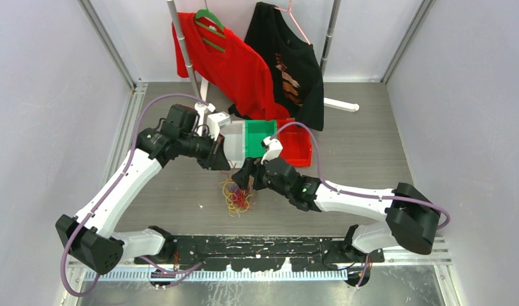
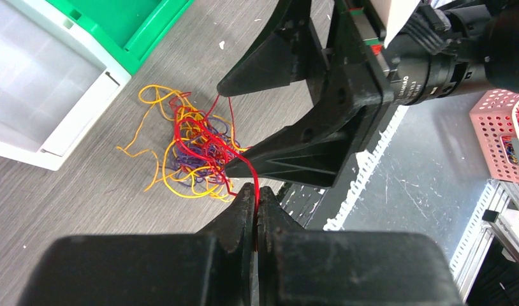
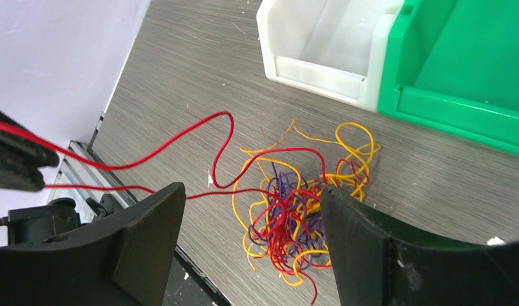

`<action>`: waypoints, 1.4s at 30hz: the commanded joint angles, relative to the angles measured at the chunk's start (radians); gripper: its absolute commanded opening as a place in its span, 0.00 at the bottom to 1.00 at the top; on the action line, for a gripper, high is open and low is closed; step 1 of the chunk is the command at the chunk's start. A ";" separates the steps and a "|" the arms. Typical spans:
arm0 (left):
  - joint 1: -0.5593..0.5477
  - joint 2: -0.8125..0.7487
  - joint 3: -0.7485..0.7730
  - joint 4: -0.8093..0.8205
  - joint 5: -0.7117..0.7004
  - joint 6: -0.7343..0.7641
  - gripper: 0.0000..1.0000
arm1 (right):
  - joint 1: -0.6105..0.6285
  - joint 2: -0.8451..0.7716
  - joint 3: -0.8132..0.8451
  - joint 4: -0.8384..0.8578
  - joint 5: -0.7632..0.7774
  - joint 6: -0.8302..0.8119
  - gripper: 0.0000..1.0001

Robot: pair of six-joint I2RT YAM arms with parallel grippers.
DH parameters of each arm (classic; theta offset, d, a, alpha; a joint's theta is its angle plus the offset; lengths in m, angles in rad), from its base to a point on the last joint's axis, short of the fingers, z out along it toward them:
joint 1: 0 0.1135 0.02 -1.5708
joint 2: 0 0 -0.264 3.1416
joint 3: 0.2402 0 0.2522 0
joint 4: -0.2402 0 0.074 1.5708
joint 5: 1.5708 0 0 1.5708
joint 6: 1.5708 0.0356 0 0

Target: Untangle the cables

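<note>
The cables (image 1: pixel 236 199) are a tangled heap of red, yellow-orange and purple strands on the grey table, in front of the bins. My left gripper (image 2: pixel 255 194) is shut on one red cable (image 2: pixel 244 167) that runs slack up from the heap (image 2: pixel 193 150); it hangs just above and left of the heap in the top view (image 1: pixel 221 163). My right gripper (image 3: pixel 252 191) is open and empty, held above the heap (image 3: pixel 295 213) with one finger on each side. It also shows in the top view (image 1: pixel 244 174). The red cable (image 3: pixel 174 143) stretches left toward the left fingers (image 3: pixel 18 167).
A white bin (image 1: pixel 234 141), a green bin (image 1: pixel 259 136) and a red bin (image 1: pixel 296 148) stand in a row just behind the heap. A rack with a red shirt (image 1: pixel 228 67) and a black shirt (image 1: pixel 292 64) stands at the back. A pink basket (image 2: pixel 499 137) sits beyond the table's near edge.
</note>
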 commanded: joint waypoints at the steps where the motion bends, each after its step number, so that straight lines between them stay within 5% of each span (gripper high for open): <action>1: -0.004 -0.030 0.044 -0.001 0.007 -0.012 0.00 | 0.006 0.042 0.086 0.084 0.010 0.010 0.82; 18: -0.005 -0.022 0.223 -0.120 0.045 -0.016 0.00 | 0.006 0.227 0.117 0.138 0.066 0.042 0.80; 31: -0.014 0.117 0.655 -0.360 0.042 0.023 0.00 | 0.024 0.292 0.073 0.189 0.101 0.041 0.76; 42: -0.017 0.158 1.057 -0.298 -0.069 0.027 0.00 | 0.026 0.264 -0.020 0.230 0.150 0.060 0.74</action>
